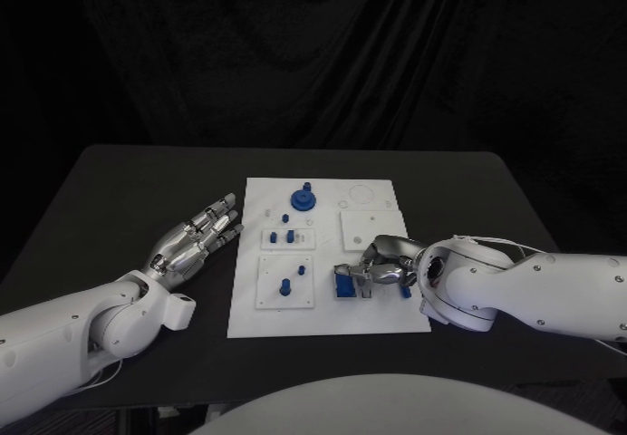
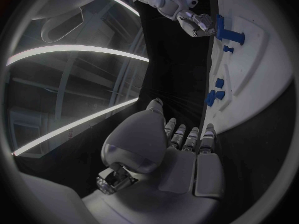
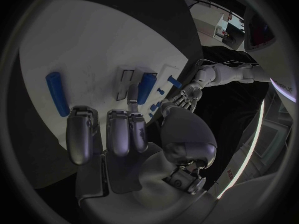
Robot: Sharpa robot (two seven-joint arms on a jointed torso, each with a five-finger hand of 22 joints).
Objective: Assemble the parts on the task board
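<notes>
The flat white rectangular task board (image 1: 379, 319), frame centre, carries small blue plastic parts (image 1: 301, 198). The left hand (image 1: 196, 238) hovers spread, empty; the right hand (image 1: 379, 269) hovers near a blue block (image 1: 345, 285), grip unclear.

Right hand (image 1: 375, 270) hovers near blue part (image 1: 345, 285) on task board (image 1: 379, 319).

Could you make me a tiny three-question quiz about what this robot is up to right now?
1. True or false: the left hand hovers above the black table beside the task board, holding nothing.
2. Which hand is over the board's right side, by a blue part?
A. left
B. right
3. Fill in: the round blue part stands at the board's ____ end.

Key: 1 true; 2 B, the right hand; 3 far.
</notes>
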